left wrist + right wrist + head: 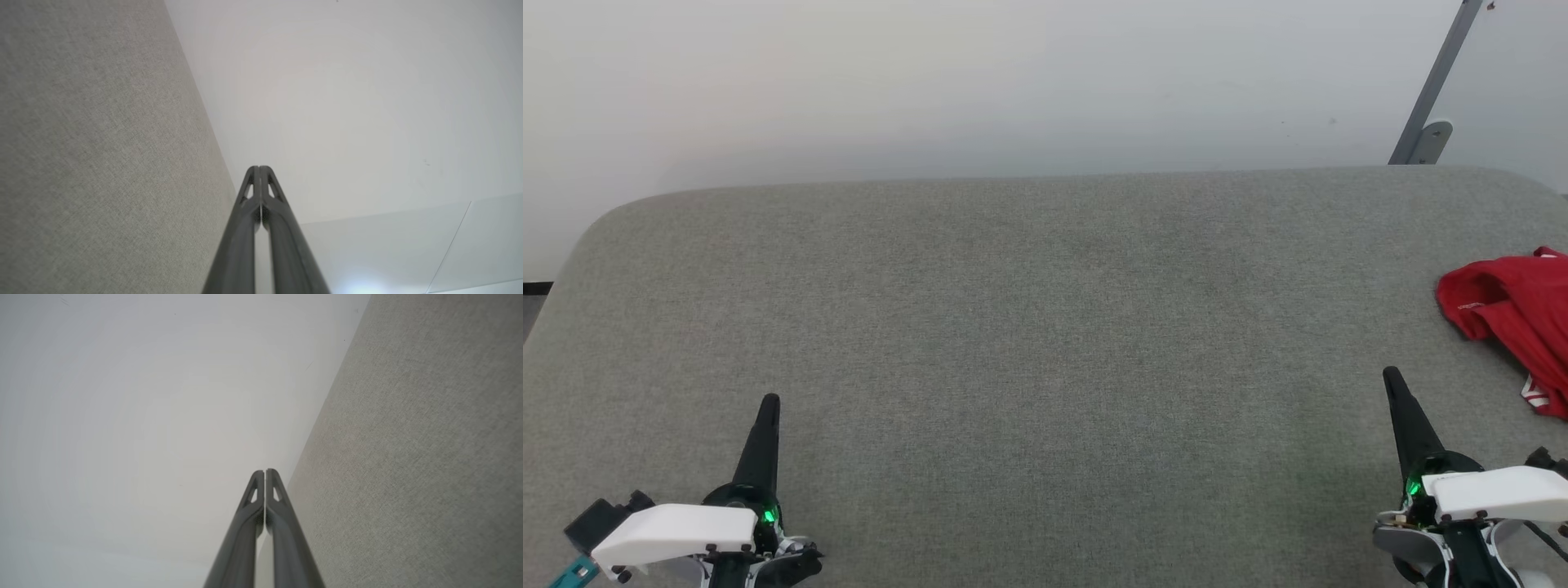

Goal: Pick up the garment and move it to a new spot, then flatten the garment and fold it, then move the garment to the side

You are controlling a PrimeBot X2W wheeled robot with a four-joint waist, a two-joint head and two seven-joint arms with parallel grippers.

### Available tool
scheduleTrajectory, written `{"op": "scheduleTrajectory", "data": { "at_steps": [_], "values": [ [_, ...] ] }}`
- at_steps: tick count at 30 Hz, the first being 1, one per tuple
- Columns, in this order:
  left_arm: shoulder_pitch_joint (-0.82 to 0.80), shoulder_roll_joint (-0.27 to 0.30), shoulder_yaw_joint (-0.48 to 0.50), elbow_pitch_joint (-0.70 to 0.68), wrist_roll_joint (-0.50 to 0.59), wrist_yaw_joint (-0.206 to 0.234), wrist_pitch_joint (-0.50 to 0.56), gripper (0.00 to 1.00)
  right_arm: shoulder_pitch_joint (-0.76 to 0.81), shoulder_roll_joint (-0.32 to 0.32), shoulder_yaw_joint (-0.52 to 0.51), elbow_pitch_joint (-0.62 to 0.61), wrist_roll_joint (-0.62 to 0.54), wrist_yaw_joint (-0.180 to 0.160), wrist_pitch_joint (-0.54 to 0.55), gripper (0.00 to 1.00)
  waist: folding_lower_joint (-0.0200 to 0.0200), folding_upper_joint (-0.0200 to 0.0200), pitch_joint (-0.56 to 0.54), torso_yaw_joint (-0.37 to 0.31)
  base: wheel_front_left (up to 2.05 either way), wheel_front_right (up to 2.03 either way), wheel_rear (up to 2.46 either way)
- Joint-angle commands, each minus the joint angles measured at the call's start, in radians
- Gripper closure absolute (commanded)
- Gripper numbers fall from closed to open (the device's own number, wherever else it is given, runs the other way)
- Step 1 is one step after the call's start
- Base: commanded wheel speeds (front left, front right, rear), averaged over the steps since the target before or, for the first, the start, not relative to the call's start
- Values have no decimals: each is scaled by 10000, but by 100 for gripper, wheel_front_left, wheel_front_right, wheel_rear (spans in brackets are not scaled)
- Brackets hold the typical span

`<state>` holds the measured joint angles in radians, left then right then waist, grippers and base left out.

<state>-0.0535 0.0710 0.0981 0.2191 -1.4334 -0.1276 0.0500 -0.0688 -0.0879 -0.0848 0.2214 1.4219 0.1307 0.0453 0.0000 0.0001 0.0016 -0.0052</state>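
Observation:
The bright red garment (1515,314) lies crumpled at the far right edge of the grey padded table (1045,327), partly cut off by the head view's border, with a bit of white-and-red striped trim at its lower end. My right gripper (1393,376) hovers at the lower right, shut and empty, a short way left of and nearer than the garment. My left gripper (769,401) hovers at the lower left, shut and empty, far from the garment. In the wrist views both pairs of fingers (259,169) (264,472) are pressed together with nothing between them.
A pale wall rises behind the table's far edge. A grey metal bracket (1429,122) leans against the wall at the back right. The table's rounded left corner (596,220) sits at the back left.

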Motion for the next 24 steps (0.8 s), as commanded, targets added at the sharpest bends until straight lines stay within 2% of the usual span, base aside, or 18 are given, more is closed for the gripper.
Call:
{"op": "scheduleTrajectory", "data": {
  "at_steps": [1,24],
  "values": [
    [-171,26,37,0,-187,-43,72,100,-118,42,-23,-23,219,1,84,100,0,-1,1,2,0,0,0],
    [-540,-138,87,236,-1654,-54,526,100,-410,272,-151,216,1746,0,544,100,0,-1,12,42,0,0,0]
  ]
}}
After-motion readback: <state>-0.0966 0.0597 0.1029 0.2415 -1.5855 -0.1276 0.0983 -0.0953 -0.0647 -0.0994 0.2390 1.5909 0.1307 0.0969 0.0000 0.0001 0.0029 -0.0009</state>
